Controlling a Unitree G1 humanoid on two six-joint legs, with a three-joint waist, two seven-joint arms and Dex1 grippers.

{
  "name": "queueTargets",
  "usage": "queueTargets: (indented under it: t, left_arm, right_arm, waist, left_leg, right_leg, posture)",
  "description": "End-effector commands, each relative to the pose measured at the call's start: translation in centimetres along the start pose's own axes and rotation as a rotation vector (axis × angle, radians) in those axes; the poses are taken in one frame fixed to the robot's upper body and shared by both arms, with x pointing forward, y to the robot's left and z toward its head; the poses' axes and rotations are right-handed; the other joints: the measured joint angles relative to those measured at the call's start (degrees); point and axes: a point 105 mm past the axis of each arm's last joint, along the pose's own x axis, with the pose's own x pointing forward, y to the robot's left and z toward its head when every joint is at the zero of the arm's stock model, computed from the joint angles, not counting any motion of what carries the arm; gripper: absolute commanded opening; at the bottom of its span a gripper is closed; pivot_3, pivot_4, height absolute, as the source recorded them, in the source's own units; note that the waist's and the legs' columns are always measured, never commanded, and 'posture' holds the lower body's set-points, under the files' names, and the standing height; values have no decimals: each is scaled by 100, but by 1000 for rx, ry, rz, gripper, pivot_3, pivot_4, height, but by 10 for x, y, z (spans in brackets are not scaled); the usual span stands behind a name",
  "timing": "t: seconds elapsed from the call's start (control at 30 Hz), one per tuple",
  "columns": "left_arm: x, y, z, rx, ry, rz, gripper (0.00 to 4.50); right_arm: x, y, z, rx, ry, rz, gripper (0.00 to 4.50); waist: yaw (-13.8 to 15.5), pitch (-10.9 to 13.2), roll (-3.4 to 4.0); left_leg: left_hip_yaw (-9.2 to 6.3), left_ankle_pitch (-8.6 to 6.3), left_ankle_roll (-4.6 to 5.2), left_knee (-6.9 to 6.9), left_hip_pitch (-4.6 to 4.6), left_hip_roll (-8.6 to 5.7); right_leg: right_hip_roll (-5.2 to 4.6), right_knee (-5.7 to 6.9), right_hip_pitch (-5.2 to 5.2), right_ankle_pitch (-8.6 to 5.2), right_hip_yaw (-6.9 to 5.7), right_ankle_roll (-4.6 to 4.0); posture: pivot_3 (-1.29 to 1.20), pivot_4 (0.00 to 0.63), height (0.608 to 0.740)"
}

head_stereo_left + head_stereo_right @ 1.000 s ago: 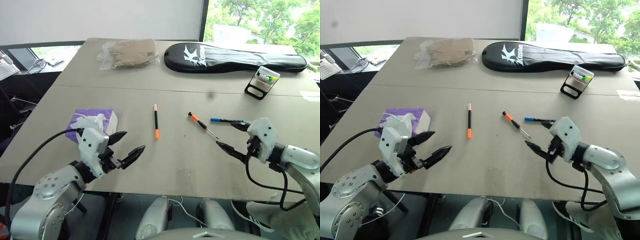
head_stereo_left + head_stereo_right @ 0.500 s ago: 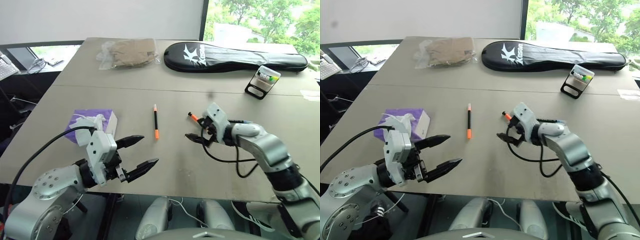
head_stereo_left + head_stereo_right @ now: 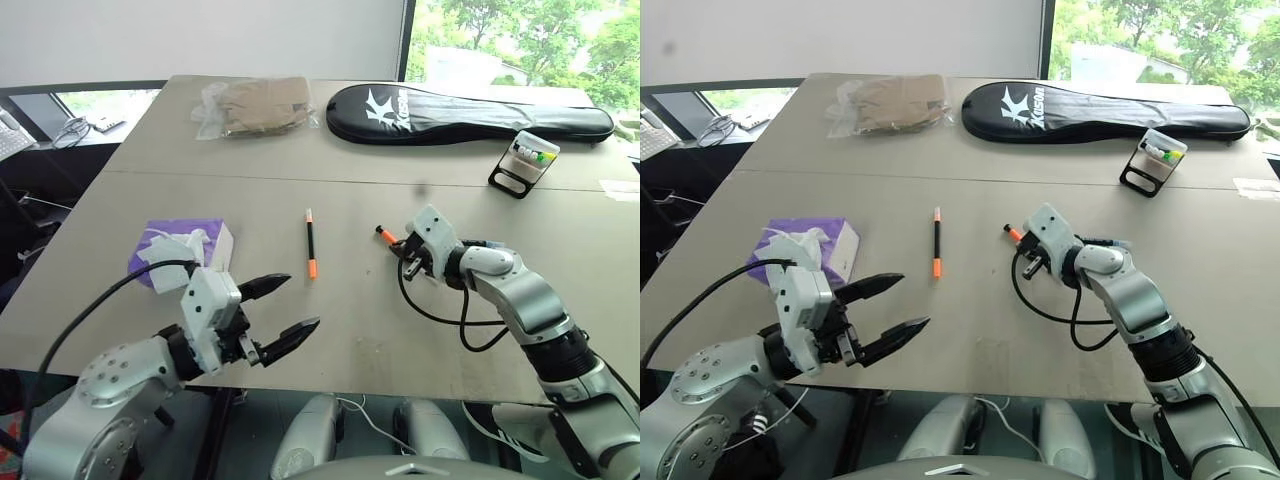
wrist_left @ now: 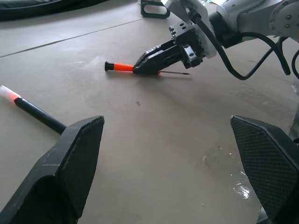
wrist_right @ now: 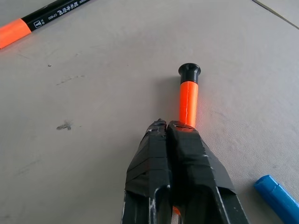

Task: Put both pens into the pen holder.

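**Desk:** Stretching across the picture is the grey surface (image 3: 350, 330). What sits on it, biggest first?

**Photographer:** A long black racket bag (image 3: 470, 113) lies along the far edge, with a plastic bag (image 3: 262, 106) of tan material beside it and a purple tissue pack (image 3: 178, 245) near the robot's left arm. The pen holder (image 3: 527, 162) stands tilted at the far right, just in front of the racket bag and well apart from the pens. The stretch between the pens and the holder looks bare.

**Desk:** And the hands?

**Photographer:** The left hand (image 3: 302, 301) hovers near the front edge, fingers spread wide and holding nothing. The right hand (image 5: 162, 125) is pressed shut, tips down on the orange-and-black screwdriver (image 5: 188, 95), which lies flat at mid-surface. The barrel runs under one finger, not between the two.

**Desk:** The pens?

**Photographer:** An orange-capped pen (image 3: 311, 243) lies alone near the centre, and a blue pen (image 5: 275, 196) lies just beside the right wrist.

**Desk:** How will they handle?

**Photographer:** I'd judge them light, stiff and smooth, so likely to roll or skid out of a pinch. Mid-barrel looks like the safest place to hold one, and the blue pen is close enough to get knocked.
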Motion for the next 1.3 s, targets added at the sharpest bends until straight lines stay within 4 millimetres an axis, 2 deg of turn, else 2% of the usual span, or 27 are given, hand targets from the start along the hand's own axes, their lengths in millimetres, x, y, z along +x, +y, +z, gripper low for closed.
queueTargets:
  t: [0.03,0.17,0.2,0.23,0.33,0.53,0.6,0.73,0.83,0.93,1.0,1.07,1.13,1.23,1.3]
  left_arm:
    - [0,-1,6,33,-25,-9,4500]
    - [-6,0,2,20,-15,-13,4500]
    - [-7,0,-1,13,-8,-14,4500]
    - [-8,0,-3,6,-2,-17,4500]
    - [-7,-3,-6,-4,2,-27,4500]
    - [-3,-3,-3,4,-2,-32,4500]
    - [-4,-3,-2,6,-2,-28,4500]
    - [-6,-4,-3,4,-2,-20,4500]
    - [-6,-7,-2,-1,-9,-27,4500]
    - [-4,-9,0,0,-15,-43,4500]
    - [-2,-7,2,8,-21,-46,4500]
    - [0,-3,5,11,-30,-46,4500]
    - [2,0,5,7,-39,-47,4500]
    - [5,-1,0,0,-33,-80,4500]
    - [8,0,-1,3,-31,-104,4500]
  right_arm:
    - [-5,-8,-3,58,3,-40,843]
    - [-13,0,18,15,-84,-6,2590]
    - [-14,2,24,24,-114,-8,3195]
    - [-16,3,29,30,-135,-9,3368]
    - [-15,1,29,32,-127,-37,3368]
    - [-5,-5,3,28,2,-56,3368]
    - [-5,-3,0,52,19,-40,2830]
    - [-5,-4,-12,75,64,-36,1393]
    - [-9,-5,-16,79,72,-32,117]
    - [-22,-7,2,111,-38,-5,79]
    - [-43,-14,21,173,-142,11,79]
    - [-70,-36,27,191,-194,-57,79]
    - [-97,-61,18,175,-185,-177,79]
    - [-146,-100,-15,194,-93,-391,79]
    - [-171,-117,-40,220,3,-511,79]
  waist:
    - [-9,0,1]
    - [-36,2,2]
    - [-43,3,2]
    - [-50,4,2]
    - [-79,8,9]
    - [-62,9,10]
    - [-69,8,10]
    - [-75,8,10]
    - [-67,8,10]
    - [-34,8,9]
    - [-27,13,13]
    - [-33,19,21]
    - [-10,21,24]
    - [44,20,23]
    - [40,21,24]
  left_leg:
    - [0,0,0,-1,0,0]
    - [1,-2,4,-3,0,-1]
    - [1,-3,4,-5,0,0]
    - [1,-2,4,-7,-1,-1]
    - [5,-2,4,-20,-3,1]
    - [6,1,-2,-22,-3,-1]
    - [7,2,-4,-23,-4,-1]
    - [10,2,-4,-28,-4,0]
    - [10,1,-2,-28,-4,0]
    - [8,1,-2,-28,-4,0]
    - [7,1,-1,-28,-10,-1]
    - [8,-2,4,-27,-16,-1]
    - [8,-6,11,-27,-17,-3]
    - [4,-7,11,-29,-16,-4]
    - [7,-6,10,-31,-17,-2]
  right_leg:
    - [0,0,0,0,0,0]
    - [-1,-3,0,0,1,0]
    - [-1,-5,0,0,1,0]
    - [-1,-5,0,0,2,0]
    - [1,-2,-12,0,9,0]
    - [-1,-3,-18,0,8,0]
    - [-1,-3,-19,0,9,0]
    - [0,-3,-24,0,13,0]
    - [-1,-3,-24,0,13,0]
    - [-1,-3,-22,0,10,0]
    - [-3,-8,-23,0,8,0]
    - [-3,-9,-24,0,10,1]
    - [-4,-8,-24,1,9,1]
    - [-5,-21,-19,0,1,1]
    - [-2,-27,-14,0,4,1]
  posture:
    - [0,150,740]
    - [0,150,740]
    - [0,150,740]
    - [0,150,740]
    - [0,150,740]
    - [0,150,740]
    - [0,150,740]
    - [0,150,740]
    - [0,150,740]
    - [0,150,740]
    - [0,150,740]
    - [0,150,740]
    - [0,150,740]
    - [0,150,740]
    - [0,150,740]
